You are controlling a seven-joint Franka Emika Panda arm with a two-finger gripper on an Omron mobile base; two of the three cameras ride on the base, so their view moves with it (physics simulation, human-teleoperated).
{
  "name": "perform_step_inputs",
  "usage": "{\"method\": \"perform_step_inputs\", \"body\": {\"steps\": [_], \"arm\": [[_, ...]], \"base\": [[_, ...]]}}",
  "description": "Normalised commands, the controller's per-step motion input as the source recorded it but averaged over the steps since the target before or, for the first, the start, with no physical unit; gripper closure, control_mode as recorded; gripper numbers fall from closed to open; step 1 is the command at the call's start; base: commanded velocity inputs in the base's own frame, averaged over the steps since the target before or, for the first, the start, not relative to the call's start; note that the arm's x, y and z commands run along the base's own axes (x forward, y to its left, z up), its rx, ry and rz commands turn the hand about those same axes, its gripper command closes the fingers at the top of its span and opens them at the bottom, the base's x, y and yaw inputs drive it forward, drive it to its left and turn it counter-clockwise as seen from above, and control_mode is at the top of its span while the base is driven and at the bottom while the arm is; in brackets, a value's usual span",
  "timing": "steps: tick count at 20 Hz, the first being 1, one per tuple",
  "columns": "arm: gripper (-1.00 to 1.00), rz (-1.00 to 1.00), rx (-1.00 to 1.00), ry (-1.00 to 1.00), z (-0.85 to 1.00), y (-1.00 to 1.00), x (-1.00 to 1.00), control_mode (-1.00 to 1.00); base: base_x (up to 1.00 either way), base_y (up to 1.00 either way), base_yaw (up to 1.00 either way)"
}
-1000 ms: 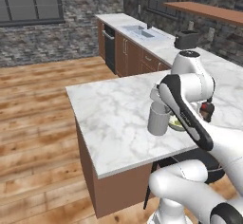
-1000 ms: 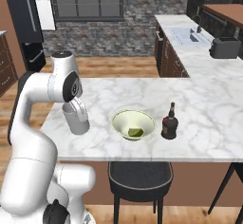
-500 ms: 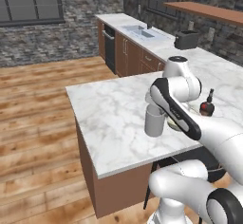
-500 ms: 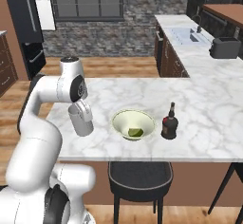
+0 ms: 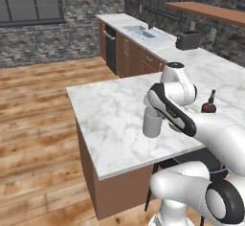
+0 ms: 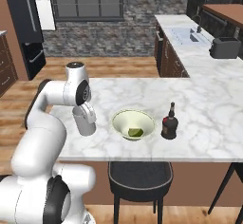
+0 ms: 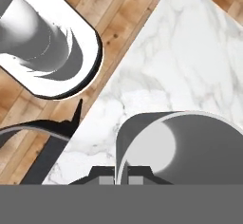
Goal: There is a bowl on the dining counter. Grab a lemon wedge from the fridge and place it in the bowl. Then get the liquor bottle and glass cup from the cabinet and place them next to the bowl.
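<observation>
Even, bright rendered light, sharp throughout.
Soft shadows sit under things on the dining counter [image 6: 199, 99]; no glare, no blur, slightly jagged edges in the hand view.

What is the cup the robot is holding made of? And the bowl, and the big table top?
The glass cup looks like grey metal, since its wall is smooth and opaque; it could be plastic. The bowl looks like glazed ceramic, with a smooth, evenly cream-green surface, though that is a guess. The dining counter top looks like polished marble: white with grey veins. Its base looks like brown wood.
</observation>
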Motion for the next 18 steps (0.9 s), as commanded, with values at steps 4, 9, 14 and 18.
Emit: {"method": "perform_step_inputs", "body": {"steps": [4,9,14,18], "arm": [[1.00,0.00,0.00,0.00,-0.20,0.00,0.47,-1.00],[1.00,0.00,0.00,0.00,-0.18,0.00,0.49,-1.00],[1.00,0.00,0.00,0.00,-0.26,0.00,0.37,-1.00],[1.00,0.00,0.00,0.00,-0.34,0.00,0.13,-1.00]], "base": [[0.00,0.00,0.00],[0.00,0.00,0.00],[0.00,0.00,0.00],[0.00,0.00,0.00]]}}
